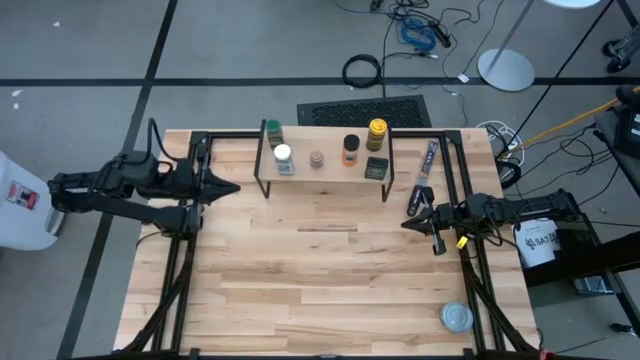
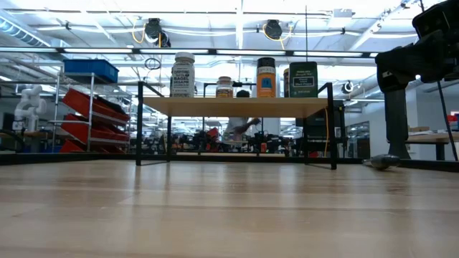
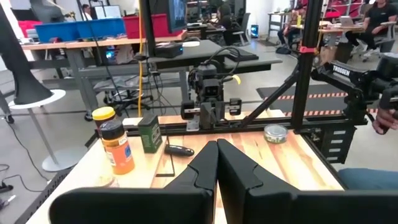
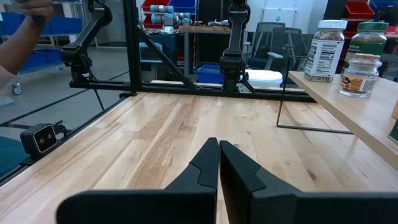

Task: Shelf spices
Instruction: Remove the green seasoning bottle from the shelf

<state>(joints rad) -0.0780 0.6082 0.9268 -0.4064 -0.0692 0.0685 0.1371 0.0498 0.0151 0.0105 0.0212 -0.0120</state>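
Wooden shelf (image 1: pixel 325 172), upper centre of the high view, carries all six spices (image 1: pixel 349 150). Left claw (image 1: pixel 232 187) and right claw (image 1: pixel 407 222) rest pinched shut, empty. A careless arm swing could topple jars.

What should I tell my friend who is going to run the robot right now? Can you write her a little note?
Left gripper: shut, empty, at the table's left side.
Right gripper: shut, empty, at the right side.
Six spices stand on the shelf: green-lidded jar, white-lidded jar, small brownish jar, orange jar, yellow-lidded jar, dark square tin.
Done: no spice shows on the table off the shelf.
Left: seemingly nothing to shelve. A long black-handled tool lies beside the shelf and a flat round silver tin near the front right corner.
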